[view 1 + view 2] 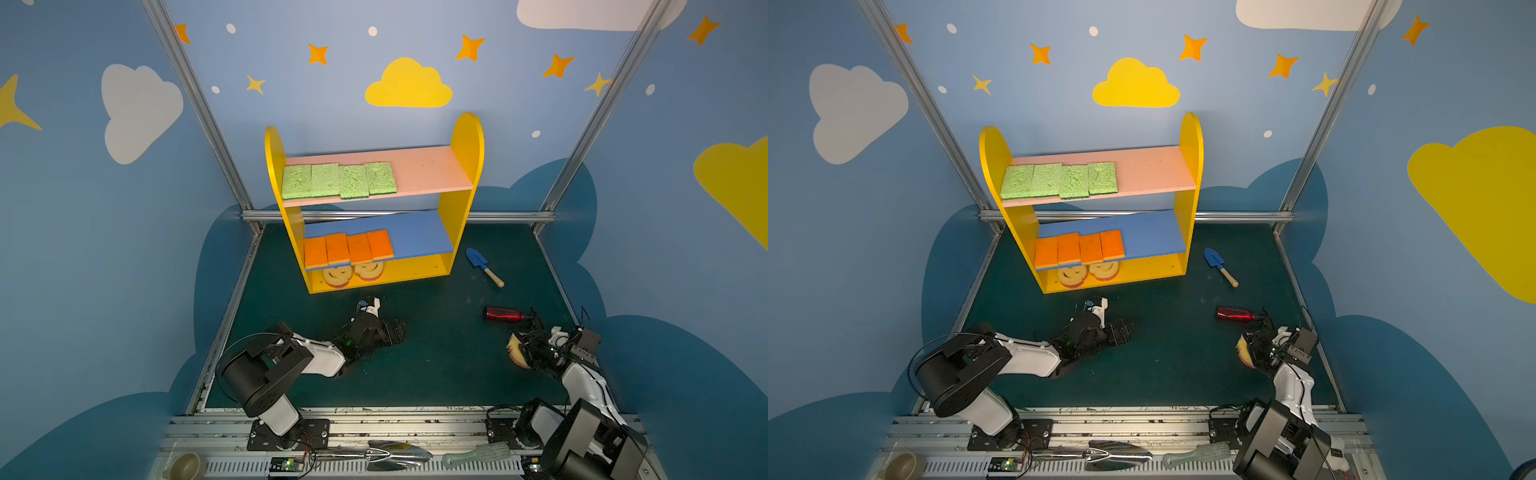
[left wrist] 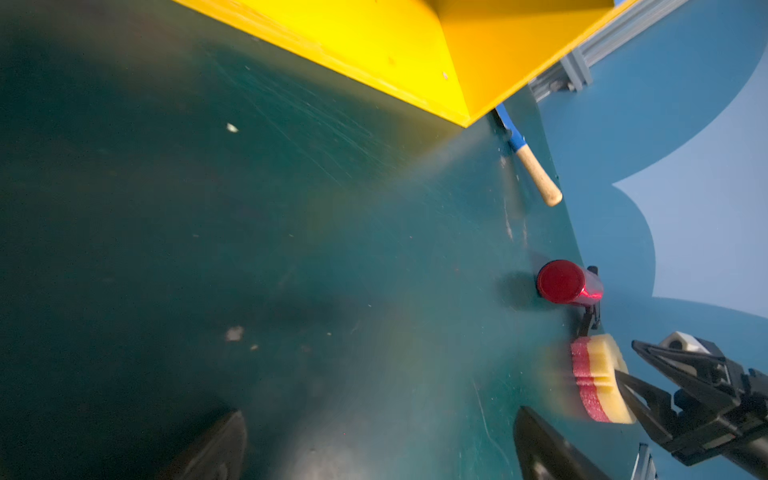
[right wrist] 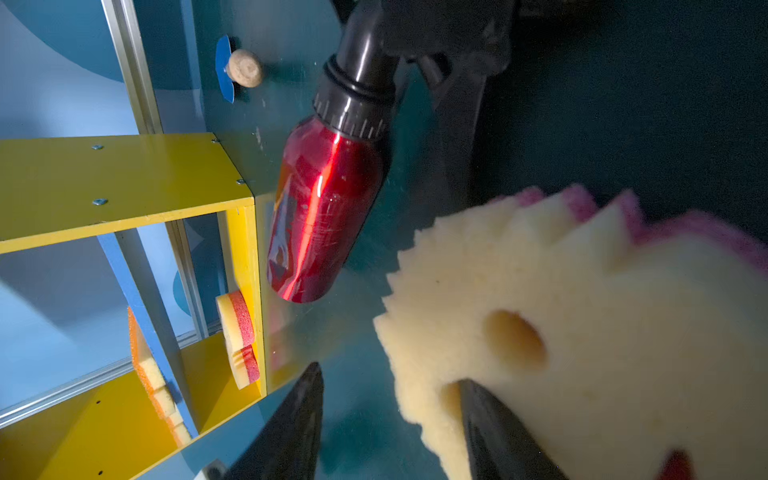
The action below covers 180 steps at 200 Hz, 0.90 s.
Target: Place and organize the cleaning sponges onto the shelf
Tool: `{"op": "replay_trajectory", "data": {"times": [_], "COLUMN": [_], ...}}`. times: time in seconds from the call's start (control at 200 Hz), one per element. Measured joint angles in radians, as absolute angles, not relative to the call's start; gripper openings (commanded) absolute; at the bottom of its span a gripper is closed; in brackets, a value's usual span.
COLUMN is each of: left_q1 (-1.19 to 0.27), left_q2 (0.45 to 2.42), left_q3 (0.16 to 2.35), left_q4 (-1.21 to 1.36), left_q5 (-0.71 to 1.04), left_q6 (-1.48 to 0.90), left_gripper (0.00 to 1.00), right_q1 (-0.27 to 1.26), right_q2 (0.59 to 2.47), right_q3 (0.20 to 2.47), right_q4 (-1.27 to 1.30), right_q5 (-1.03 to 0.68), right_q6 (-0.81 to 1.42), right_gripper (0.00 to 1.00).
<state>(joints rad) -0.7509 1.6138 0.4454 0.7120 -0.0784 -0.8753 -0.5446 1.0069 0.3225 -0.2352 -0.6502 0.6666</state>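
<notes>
Currently my right pincer (image 3: pixel 388 374) stands half-spread, one finger (image 3: pixel 498 436) pressed on the round smiley sponge (image 3: pixel 582 311) tilted at its tips, though I cannot tell if it grips, while my left pincer (image 2: pixel 380 411) gapes wide and empty, the shelf (image 1: pixel 467 137) just ahead of it.

smiley sponge (image 3: pixel 582 332): soft open-cell foam, matt, pink layer coarser | green sponges (image 1: pixel 338 180): rough, porous | red bottle (image 3: pixel 324 216): glossy metal, fine scratches | cap (image 3: pixel 353 112): ribbed black plastic | shelf (image 3: pixel 124 183): smooth painted wood, slight sheen | shovel handle (image 2: pixel 538 174): bare wood | table (image 2: pixel 249 249): matt, scuffed
</notes>
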Motion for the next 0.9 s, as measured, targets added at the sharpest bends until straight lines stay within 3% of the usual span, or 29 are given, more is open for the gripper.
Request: {"op": "replay_trajectory", "data": {"times": [0.335, 0.901], "left_q1": [-0.732, -0.731], "left_q2": [1.557, 1.472], "left_q3": [0.394, 0.387], "left_q4": [0.717, 0.655], "left_q5": [-0.078, -0.095], "left_q6": [-0.884, -0.888], "left_gripper": [1.0, 0.99], "right_q1": [-0.485, -0.187], "right_q2": [1.008, 0.945], "right_q3": [0.324, 0.305], "right_q4": [-0.224, -0.22], "right_q5": [-0.628, -0.565], "right_q6": [0.65, 0.764], "right_gripper": [0.53, 0.54]}}
